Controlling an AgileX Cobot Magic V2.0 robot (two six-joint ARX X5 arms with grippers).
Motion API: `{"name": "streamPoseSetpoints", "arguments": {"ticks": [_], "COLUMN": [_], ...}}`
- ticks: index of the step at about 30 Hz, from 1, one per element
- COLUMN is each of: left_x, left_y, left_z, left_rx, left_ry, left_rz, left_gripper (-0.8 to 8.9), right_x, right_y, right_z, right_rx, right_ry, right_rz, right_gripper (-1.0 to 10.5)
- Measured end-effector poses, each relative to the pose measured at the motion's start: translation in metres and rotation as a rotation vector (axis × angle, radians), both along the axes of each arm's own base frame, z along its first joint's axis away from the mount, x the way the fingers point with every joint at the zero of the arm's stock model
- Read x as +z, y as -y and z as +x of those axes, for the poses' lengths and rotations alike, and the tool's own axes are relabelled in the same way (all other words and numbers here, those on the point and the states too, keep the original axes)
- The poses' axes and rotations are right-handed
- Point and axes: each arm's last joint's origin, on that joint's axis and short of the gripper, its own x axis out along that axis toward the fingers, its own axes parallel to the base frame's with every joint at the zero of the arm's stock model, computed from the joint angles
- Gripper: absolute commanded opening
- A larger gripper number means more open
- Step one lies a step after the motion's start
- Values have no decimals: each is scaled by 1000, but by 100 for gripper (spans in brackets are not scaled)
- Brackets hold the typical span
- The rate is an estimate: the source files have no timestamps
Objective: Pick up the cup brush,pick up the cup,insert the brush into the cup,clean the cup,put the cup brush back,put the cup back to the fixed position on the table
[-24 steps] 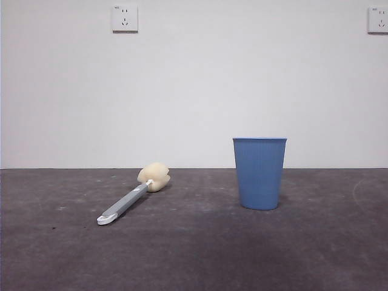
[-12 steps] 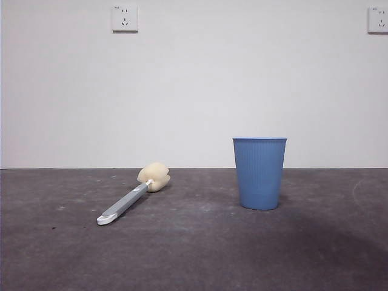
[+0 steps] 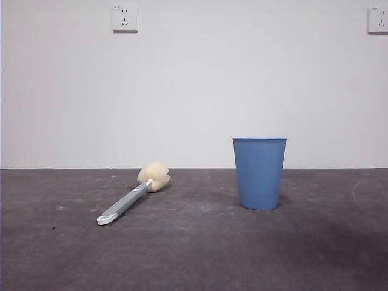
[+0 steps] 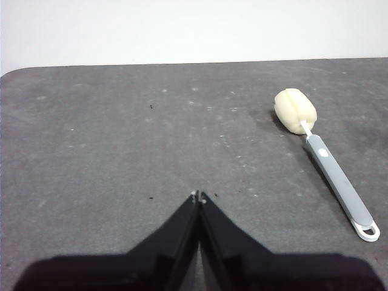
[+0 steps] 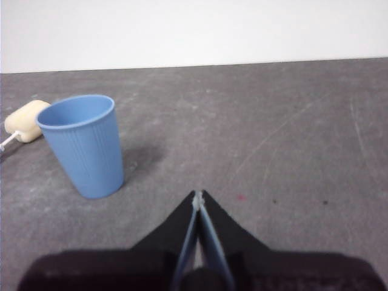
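A: Where is everything?
B: The cup brush (image 3: pixel 130 197) lies flat on the desk (image 3: pixel 194 254); the cup (image 3: pixel 259 173) stands upright, well apart. The left gripper (image 4: pixel 199 195) and right gripper (image 5: pixel 198 194) both have fingers pressed together, empty.
A: Risks?
B: Closed fingers could shove the slim handle or tip the light cup.

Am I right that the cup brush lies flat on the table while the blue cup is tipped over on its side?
Not quite: the cup brush does lie flat on the table, but the front view shows the blue cup standing upright, mouth up.
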Motion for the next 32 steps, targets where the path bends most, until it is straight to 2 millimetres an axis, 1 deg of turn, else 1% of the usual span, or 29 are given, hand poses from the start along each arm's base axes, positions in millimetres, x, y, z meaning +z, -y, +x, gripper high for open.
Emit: {"name": "streamPoseSetpoints", "arguments": {"ticks": [3,32], "left_x": [0,0], "left_y": [0,0], "left_z": [0,0], "left_rx": [0,0], "left_ry": [0,0], "left_rz": [0,0], "left_gripper": [-3,-3], "right_x": [-6,-6], "right_y": [0,0], "right_z": [0,0], "right_rx": [-3,-5], "right_ry": [-11,-13], "right_rz": [14,33], "right_gripper": [1,1]}}
